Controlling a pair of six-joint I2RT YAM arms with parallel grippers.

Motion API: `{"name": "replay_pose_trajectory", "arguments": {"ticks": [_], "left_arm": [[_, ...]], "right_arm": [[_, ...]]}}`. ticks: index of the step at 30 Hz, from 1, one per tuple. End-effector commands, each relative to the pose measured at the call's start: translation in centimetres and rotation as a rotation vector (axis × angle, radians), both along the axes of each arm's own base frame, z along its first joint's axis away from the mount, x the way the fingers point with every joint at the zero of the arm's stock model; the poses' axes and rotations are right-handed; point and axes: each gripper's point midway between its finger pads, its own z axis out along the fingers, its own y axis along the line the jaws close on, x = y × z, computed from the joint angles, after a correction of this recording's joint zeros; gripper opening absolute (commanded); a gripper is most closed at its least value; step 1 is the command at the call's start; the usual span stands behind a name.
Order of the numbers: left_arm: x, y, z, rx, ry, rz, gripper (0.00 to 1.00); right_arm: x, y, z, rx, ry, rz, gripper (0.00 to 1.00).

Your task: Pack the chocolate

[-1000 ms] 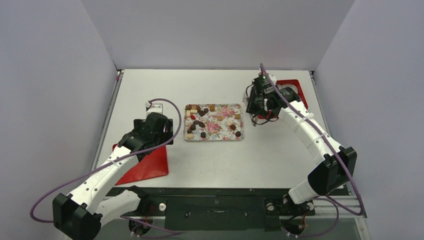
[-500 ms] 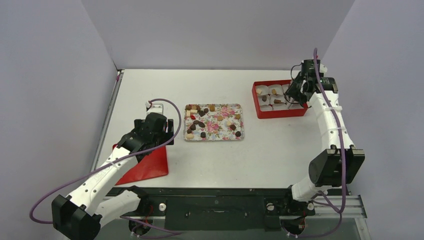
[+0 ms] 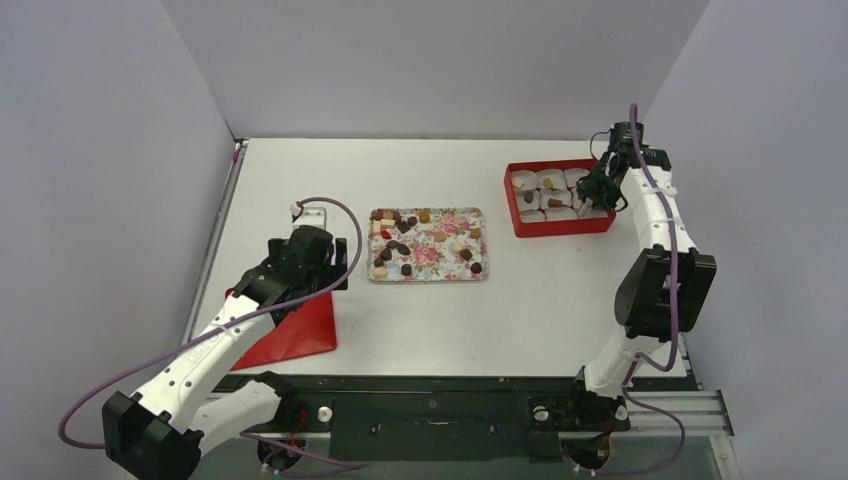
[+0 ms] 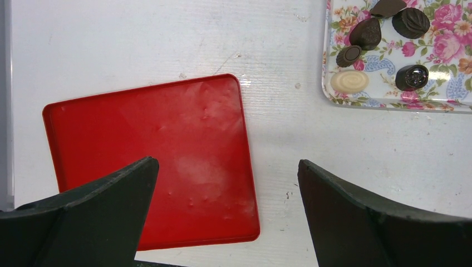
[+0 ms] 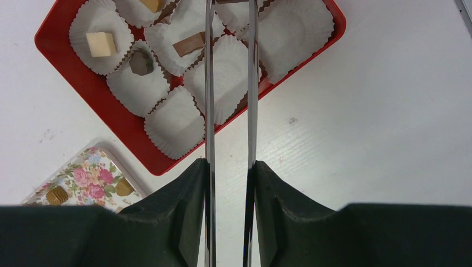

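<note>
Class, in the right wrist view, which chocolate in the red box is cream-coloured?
The cube in the cup nearest the box's leftmost corner in that view; the others there are tan or brown.

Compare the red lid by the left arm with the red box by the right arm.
The red lid looks bare; the red box holds white paper cups, some with chocolate. The lid sits near left, the box far right. Both are red and rectangular with rounded corners.
</note>
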Motion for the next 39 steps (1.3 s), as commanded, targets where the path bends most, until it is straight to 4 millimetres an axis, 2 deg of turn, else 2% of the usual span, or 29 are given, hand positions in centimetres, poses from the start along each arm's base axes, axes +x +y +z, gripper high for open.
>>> {"name": "replay_pose_trajectory", "arguments": {"ticks": [1, 6, 19, 25, 33, 39], "left_arm": [[0.8, -0.3, 1.3, -0.026, -0.054, -0.003, 0.96], [0.8, -0.2, 1.3, -0.024, -0.052, -0.003, 0.96], [0.8, -0.2, 1.2, -0.021, -0.050, -0.001, 0.96], [0.8, -0.2, 1.2, -0.021, -0.050, 0.000, 0.96], [0.8, -0.2, 1.2, -0.021, -0.051, -0.001, 0.96], [0.9, -0.2, 1.2, -0.021, -0.052, 0.001, 0.97]], "right_arm": [[2.2, -0.6, 2.1, -0.008, -0.093, 0.012, 0.30], [2.6, -1.0, 0.7, -0.010, -0.069, 0.003, 0.30], [3.7, -1.6, -0.3, -0.021, -0.053, -0.003, 0.31], [3.7, -1.7, 0.1, -0.028, -0.063, -0.008, 0.38], [3.5, -1.7, 0.5, -0.030, -0.068, -0.010, 0.38], [3.1, -1.2, 3.1, -0.024, -0.114, -0.004, 0.38]]}}
